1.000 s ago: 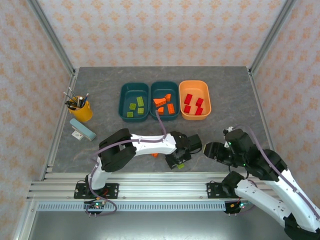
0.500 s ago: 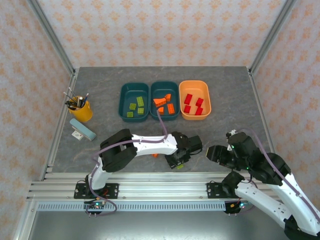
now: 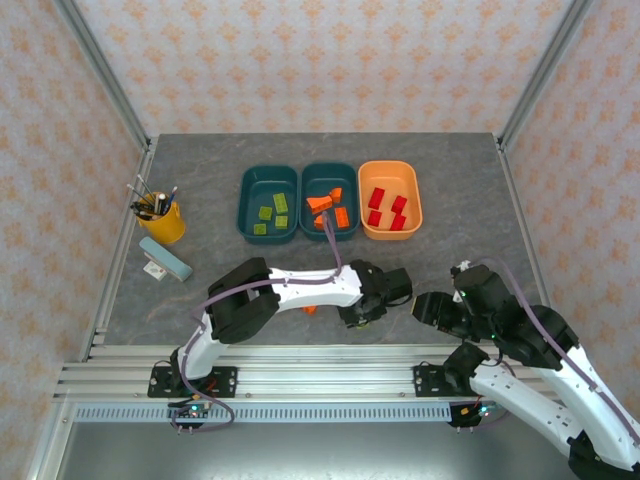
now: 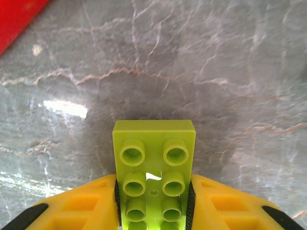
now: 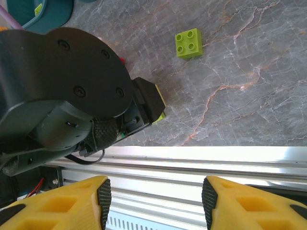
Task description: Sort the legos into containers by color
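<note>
My left gripper point(image 4: 153, 203) is shut on an oblong yellow-green lego point(image 4: 153, 143), held just above the grey table. In the top view that gripper point(image 3: 362, 315) sits near the table's front edge, and my right gripper point(image 3: 424, 308) hangs just right of it. The right gripper point(image 5: 156, 201) is open and holds nothing, hovering over the table. A square yellow-green lego point(image 5: 188, 44) lies loose on the table. At the back stand three trays: a teal tray point(image 3: 247, 205) with green legos, a teal tray point(image 3: 352, 190) with orange ones, and an orange tray point(image 3: 414, 205) with red ones.
A red brick point(image 4: 14, 19) lies close to the held lego; a small reddish piece point(image 3: 310, 310) lies beside the left arm. A yellow pen cup point(image 3: 160, 220) and a light-blue block point(image 3: 165, 260) stand at the left. The aluminium rail point(image 3: 320, 375) borders the front.
The left gripper has closed on the green lego. The right gripper has drawn back a little toward the front edge.
</note>
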`<state>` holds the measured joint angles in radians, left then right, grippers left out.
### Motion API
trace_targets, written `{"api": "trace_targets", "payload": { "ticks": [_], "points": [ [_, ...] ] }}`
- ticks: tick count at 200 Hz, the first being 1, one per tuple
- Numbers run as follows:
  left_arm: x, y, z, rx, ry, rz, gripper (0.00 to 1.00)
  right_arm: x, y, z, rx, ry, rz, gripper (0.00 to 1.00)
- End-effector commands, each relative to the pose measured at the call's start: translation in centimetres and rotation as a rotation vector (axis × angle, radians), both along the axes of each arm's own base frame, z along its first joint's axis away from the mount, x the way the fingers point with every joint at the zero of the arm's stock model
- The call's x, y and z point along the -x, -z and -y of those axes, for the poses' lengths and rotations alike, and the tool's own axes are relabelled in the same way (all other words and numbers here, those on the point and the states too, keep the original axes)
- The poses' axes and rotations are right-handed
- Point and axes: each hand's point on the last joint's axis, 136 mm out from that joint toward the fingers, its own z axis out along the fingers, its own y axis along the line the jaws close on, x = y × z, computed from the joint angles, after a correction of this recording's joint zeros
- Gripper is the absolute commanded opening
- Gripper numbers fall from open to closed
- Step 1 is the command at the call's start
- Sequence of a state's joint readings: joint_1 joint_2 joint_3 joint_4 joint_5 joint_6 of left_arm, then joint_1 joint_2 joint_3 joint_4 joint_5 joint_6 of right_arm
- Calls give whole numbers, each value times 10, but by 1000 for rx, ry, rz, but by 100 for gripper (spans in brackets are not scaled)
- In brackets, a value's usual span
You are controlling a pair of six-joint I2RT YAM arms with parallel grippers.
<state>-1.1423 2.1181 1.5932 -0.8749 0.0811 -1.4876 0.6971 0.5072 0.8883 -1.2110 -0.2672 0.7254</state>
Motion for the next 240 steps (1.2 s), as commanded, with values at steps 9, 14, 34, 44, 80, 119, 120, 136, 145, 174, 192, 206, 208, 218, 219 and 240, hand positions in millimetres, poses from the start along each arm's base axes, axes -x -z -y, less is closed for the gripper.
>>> {"api": "trace_targets", "payload": {
  "ticks": [9, 14, 34, 44, 80, 119, 120, 136, 145, 174, 192, 206, 208, 218, 219, 240],
  "points": [
    [-9, 0, -5, -44, 21, 56, 37, 0, -1, -2, -8, -9, 6, 54],
    [-10, -1, -6, -46, 22, 58, 37, 0, -1, -1, -7, -10, 9, 54],
    [-13, -10, -7, -64, 42, 74, 37, 0, -3, -1, -6, -7, 11, 54],
    [-16, -19, -5, -65, 53, 90, 37, 0, -4, 0, -6, -6, 15, 54],
    [-31, -53, -12, -69, 63, 142, 37, -3, -13, -1, -14, -10, 42, 54],
    [-61, -95, -52, -88, 21, 206, 36, -16, -42, -21, -90, -67, 126, 55],
    [-62, -96, -53, -89, 20, 207, 36, -16, -43, -22, -93, -69, 130, 55],
    [-80, -112, -77, -95, 3, 221, 36, -29, -59, -36, -136, -86, 184, 55],
    [-91, -119, -92, -104, -8, 228, 36, -38, -66, -44, -153, -92, 207, 56],
    [-132, -139, -146, -110, -63, 242, 35, -74, -74, -78, -158, -119, 218, 56],
    [-163, -142, -180, -111, -90, 240, 35, -101, -74, -99, -147, -124, 231, 56],
    [-190, -141, -204, -113, -101, 234, 34, -122, -73, -112, -134, -115, 235, 56],
    [-194, -141, -206, -114, -100, 233, 34, -125, -73, -114, -133, -114, 235, 56],
    [-214, -134, -221, -133, -101, 222, 34, -138, -73, -124, -125, -114, 234, 56],
    [-216, -135, -223, -135, -100, 224, 34, -139, -73, -125, -125, -115, 235, 56],
    [-257, -124, -247, -177, -84, 209, 32, -167, -65, -141, -105, -108, 226, 56]
  ]
}}
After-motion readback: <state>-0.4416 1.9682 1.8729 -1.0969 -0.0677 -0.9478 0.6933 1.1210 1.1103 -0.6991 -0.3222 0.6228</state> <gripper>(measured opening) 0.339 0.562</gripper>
